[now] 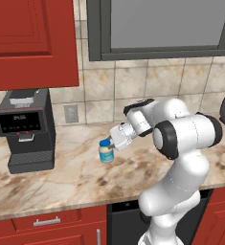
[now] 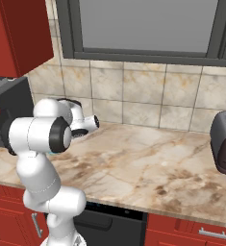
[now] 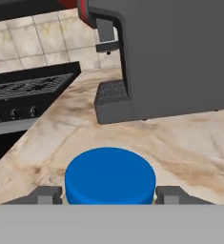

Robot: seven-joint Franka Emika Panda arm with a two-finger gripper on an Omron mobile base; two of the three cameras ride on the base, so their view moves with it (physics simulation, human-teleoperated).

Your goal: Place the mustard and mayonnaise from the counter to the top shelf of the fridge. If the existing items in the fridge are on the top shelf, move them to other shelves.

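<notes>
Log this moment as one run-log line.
step: grasping mayo | hand: fingers either side of mayo lid, grip not confirmed | mayo: upright on counter | nearby: coffee machine

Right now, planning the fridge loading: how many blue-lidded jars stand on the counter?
1: the mayonnaise, mid-counter right of the coffee machine, between the gripper's fingers. The arm may hide others.

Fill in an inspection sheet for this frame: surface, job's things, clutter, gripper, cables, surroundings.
Surface: marbled counter over red cabinets.
Job's things: mayonnaise upright on the counter, blue lid on; mustard nothing seen.
Clutter: coffee machine at left, toaster at right.
Gripper: gripper straddles the jar's lid, a finger on each side; contact unclear.
Cables: nothing seen.
Surroundings: tiled wall, window, wall outlet, stove.
</notes>
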